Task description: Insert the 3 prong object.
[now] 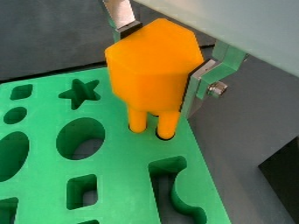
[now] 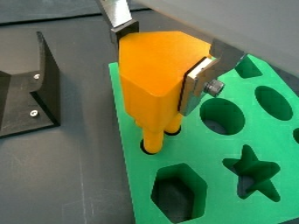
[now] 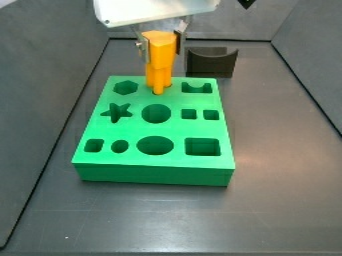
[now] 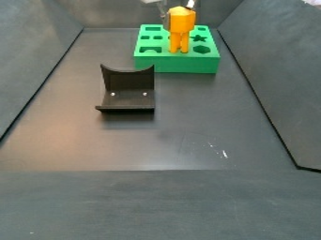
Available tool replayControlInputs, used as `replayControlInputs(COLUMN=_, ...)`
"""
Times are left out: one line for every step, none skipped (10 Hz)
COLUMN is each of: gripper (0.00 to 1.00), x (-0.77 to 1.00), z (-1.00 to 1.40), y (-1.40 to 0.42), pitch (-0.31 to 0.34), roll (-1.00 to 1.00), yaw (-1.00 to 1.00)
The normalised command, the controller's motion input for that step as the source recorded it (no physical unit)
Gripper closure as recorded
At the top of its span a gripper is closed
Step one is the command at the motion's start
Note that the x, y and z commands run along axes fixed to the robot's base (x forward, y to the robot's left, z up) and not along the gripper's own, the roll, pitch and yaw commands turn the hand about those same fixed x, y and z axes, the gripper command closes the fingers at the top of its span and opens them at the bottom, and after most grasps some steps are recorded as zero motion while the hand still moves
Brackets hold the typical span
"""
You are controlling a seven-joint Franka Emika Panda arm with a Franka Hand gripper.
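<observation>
My gripper point(image 1: 162, 57) is shut on the 3 prong object point(image 1: 149, 74), an orange-yellow block with prongs pointing down. The silver fingers clamp its two sides in both wrist views, where the gripper point(image 2: 162, 57) holds the piece point(image 2: 158, 83) upright. The prong tips reach into holes near the edge of the green shape board point(image 1: 128, 175), which also shows in a wrist view point(image 2: 216, 149). In both side views the piece point(image 3: 160, 60) point(image 4: 182, 28) stands upright over the board point(image 3: 134, 130) point(image 4: 189, 64), under the gripper point(image 3: 160, 38) point(image 4: 183, 11).
The dark fixture point(image 2: 30, 87) stands on the floor beside the board, and shows in both side views point(image 4: 126, 89) point(image 3: 214, 60). The board has star, round, square and hexagon cut-outs. Dark walls enclose the floor.
</observation>
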Motion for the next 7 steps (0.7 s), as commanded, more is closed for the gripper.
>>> replayControlInputs(gripper=1.00, x=0.30, z=-0.40, y=0.07, pitch=0.134, roll=0.11, yaw=-0.12)
replayControlInputs(gripper=1.00, x=0.12, z=-0.48, y=0.02, pitch=0.050, roll=0.07, yaw=-0.04)
replayControlInputs(gripper=1.00, x=0.07, z=-0.48, y=0.01, pitch=0.027, roll=0.06, yaw=-0.14)
replayControlInputs(gripper=1.00, x=0.00, z=-0.34, y=0.00, pitch=0.000, roll=0.11, yaw=0.00)
replayControlInputs(gripper=1.00, x=-0.06, z=-0.26, y=-0.01, pitch=0.000, roll=0.19, yaw=0.00)
replayControlInputs(gripper=1.00, x=-0.07, z=-0.29, y=-0.05, pitch=-0.014, roll=0.21, yaw=0.00)
replayControlInputs(gripper=1.00, x=-0.13, z=-0.29, y=-0.16, pitch=-0.084, roll=0.29, yaw=0.00)
